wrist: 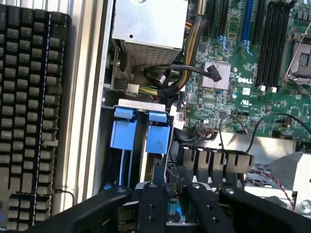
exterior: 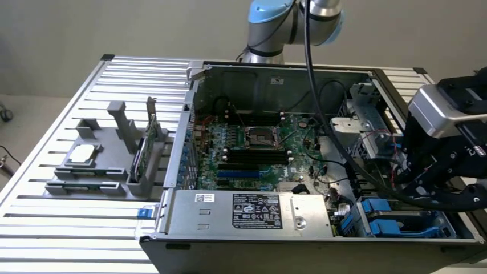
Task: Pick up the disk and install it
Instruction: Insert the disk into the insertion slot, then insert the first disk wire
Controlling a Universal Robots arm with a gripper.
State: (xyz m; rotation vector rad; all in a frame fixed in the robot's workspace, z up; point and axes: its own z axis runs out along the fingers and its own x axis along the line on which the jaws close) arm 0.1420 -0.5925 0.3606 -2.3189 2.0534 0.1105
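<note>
My gripper [exterior: 431, 181] hangs over the drive bay at the exterior view's right end of the open computer case [exterior: 199, 142]. In the wrist view its two black fingers [wrist: 151, 206] stand close together, shut on a thin blue-edged piece held edge-on, which I take for the disk [wrist: 174, 212]. Most of the disk is hidden between the fingers. Just beyond the fingertips lies the drive bay [wrist: 141, 104], where two blue carrier handles [wrist: 124, 132] [wrist: 158, 137] sit side by side in their slots. A dark slot [wrist: 160, 170] lies between the second handle and the fingers.
The motherboard [exterior: 255, 151] fills the case floor and the power supply [exterior: 243, 208] lies along the near wall. Loose black cables [wrist: 170, 77] run by the bay. A grey holder [exterior: 99, 165] carries a square silver chip [exterior: 84, 153] and a green card [exterior: 141, 154]. A keyboard [wrist: 29, 121] lies outside the case.
</note>
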